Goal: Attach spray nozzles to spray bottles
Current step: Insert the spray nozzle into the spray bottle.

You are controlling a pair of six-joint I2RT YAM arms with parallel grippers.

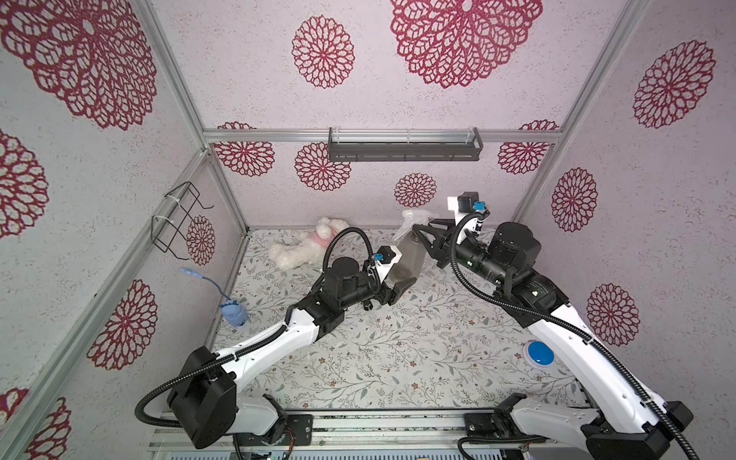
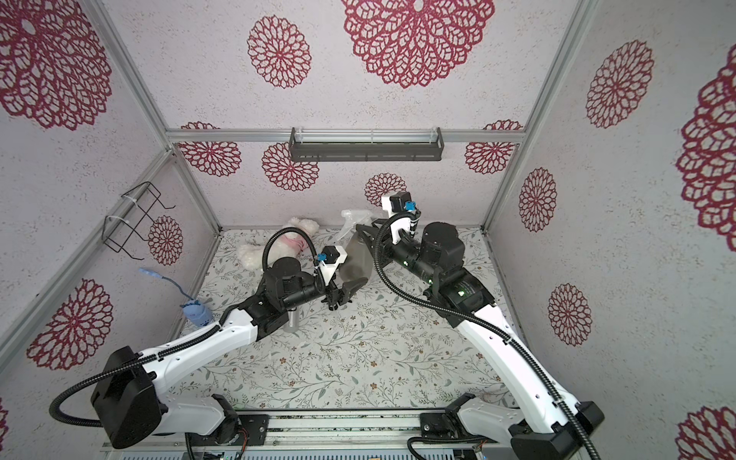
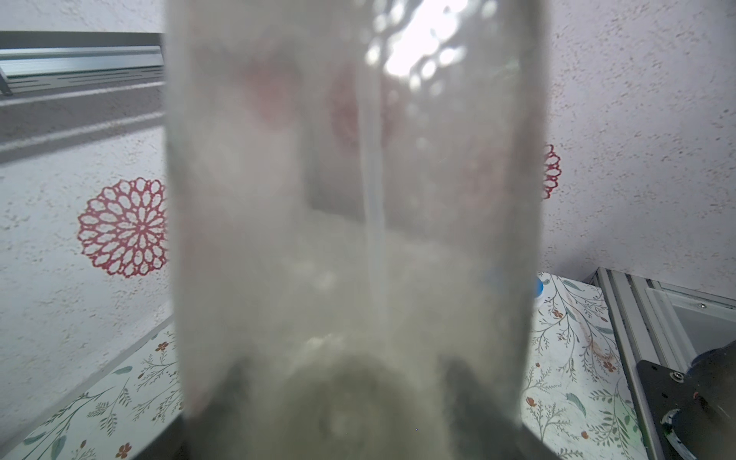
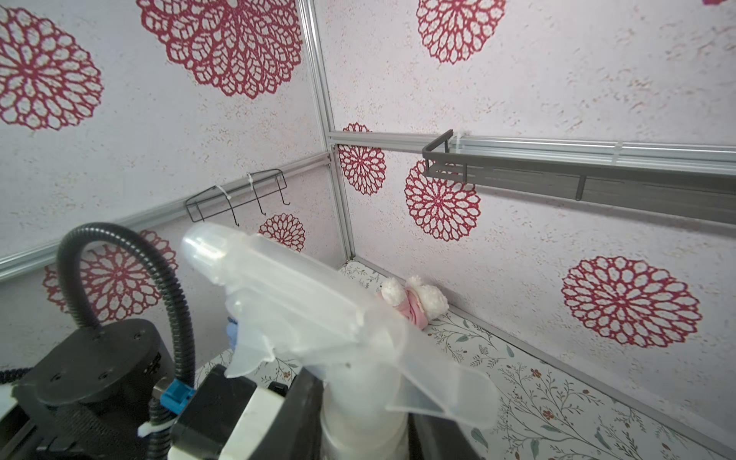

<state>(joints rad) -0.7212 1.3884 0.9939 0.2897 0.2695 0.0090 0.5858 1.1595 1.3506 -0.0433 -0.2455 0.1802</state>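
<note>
Two arms meet over the far middle of the flowered table (image 1: 398,358), each taking one half of the same job. The left gripper (image 1: 400,284) holds the smoky grey-brown bottle (image 1: 410,257) by its lower body, jaws spread partway around it and closed on its sides; in the left wrist view the bottle (image 3: 278,239) fills the frame, with a pale dip tube (image 3: 372,199) running down inside it. That low grip leaves the neck free and likely steadies the bottle against twisting. The right gripper (image 1: 424,235) comes in from the side at neck height, its jaws drawn narrow on the collar of the clear spray nozzle (image 1: 414,217), which sits on top of the bottle; the right wrist view shows the nozzle (image 4: 302,302) with its collar between the dark fingers (image 4: 306,398). Holding the collar rather than the trigger head looks like the sensible way to turn the thread. How far the collar is screwed down cannot be told. The other bottle, a slim silver one (image 2: 292,320), shows in a top view on the table just under the left forearm, and a small black piece (image 1: 368,306) beside the left gripper may be the black nozzle, though it is too small to be sure. A soft toy (image 1: 306,245) lies near the back wall, well clear of the work.
</note>
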